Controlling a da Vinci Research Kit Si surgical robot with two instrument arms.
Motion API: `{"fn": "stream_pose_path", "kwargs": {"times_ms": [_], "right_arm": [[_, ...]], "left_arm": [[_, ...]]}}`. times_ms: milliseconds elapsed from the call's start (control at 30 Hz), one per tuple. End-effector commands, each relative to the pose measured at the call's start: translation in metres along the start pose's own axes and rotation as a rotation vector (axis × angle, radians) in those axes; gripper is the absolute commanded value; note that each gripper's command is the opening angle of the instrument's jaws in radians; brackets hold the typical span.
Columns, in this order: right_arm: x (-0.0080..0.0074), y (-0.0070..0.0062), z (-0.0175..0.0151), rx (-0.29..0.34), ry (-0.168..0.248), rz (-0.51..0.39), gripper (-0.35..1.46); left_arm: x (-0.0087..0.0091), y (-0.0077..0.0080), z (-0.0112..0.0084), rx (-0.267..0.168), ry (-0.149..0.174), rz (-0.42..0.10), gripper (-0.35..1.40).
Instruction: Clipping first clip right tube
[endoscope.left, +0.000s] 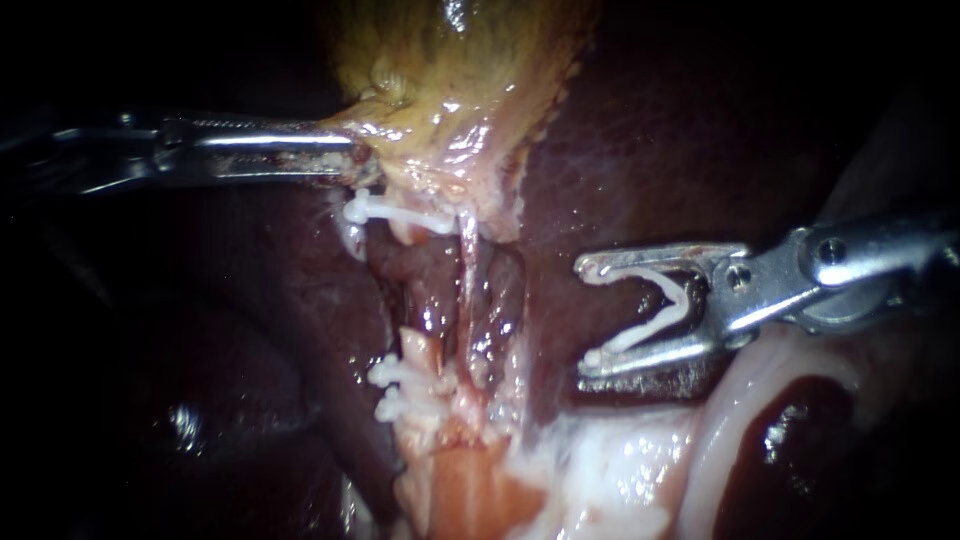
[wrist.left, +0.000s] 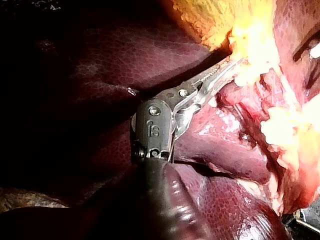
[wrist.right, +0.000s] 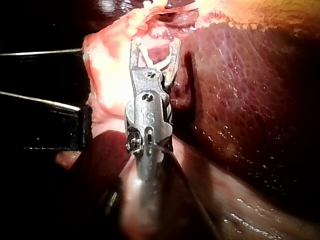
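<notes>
Our left instrument (endoscope.left: 355, 165) comes in level from the left, and its jaws are closed on the lower edge of the yellowish gallbladder (endoscope.left: 450, 60), gripping that tissue from both sides; the left wrist view shows the toothed jaws (wrist.left: 231, 66) biting into the same pale yellow fringe. Our right instrument (endoscope.left: 585, 318) enters from the right with its jaws spread wide, carrying a white open clip (endoscope.left: 655, 305) whose two legs lie against the inner faces of the jaws, its mouth facing the dissected area. We see the same loaded clip from behind in the right wrist view (wrist.right: 155, 61), held over pale tissue beside the liver (endoscope.left: 640, 150). The right tube (endoscope.left: 467, 270) runs as a thin pale strand down from the gallbladder, apart from the clip's mouth, with dark liver between them. Just left of it sit three closed clips (endoscope.left: 395, 212), one high and two lower.
</notes>
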Motion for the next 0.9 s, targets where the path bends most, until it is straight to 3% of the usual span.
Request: {"fn": "stream_pose_path", "kwargs": {"times_ms": [33,100,367,667,900], "right_arm": [[0.0,0.0,0.0,0.0,0.0,0.001,0.5],[0.0,0.0,0.0,0.0,0.0,0.001,0.5],[0.0004,0.0003,0.001,0.015,0.0,0.004,0.5],[0.0011,0.0012,0.0045,0.018,-0.003,0.008,0.5],[0.0006,0.0019,0.0091,0.049,-0.009,0.044,0.5]], "left_arm": [[0.0004,0.0002,-0.0006,-0.003,-0.001,-0.002,-0.35],[0.0013,0.0008,-0.0016,-0.008,-0.006,-0.008,-0.35],[0.0059,0.0032,-0.0067,-0.019,0.046,-0.013,-0.35],[0.0059,0.0034,-0.0069,-0.016,0.046,-0.013,-0.35],[0.006,0.0035,-0.0067,-0.015,0.047,-0.013,-0.35]]}}
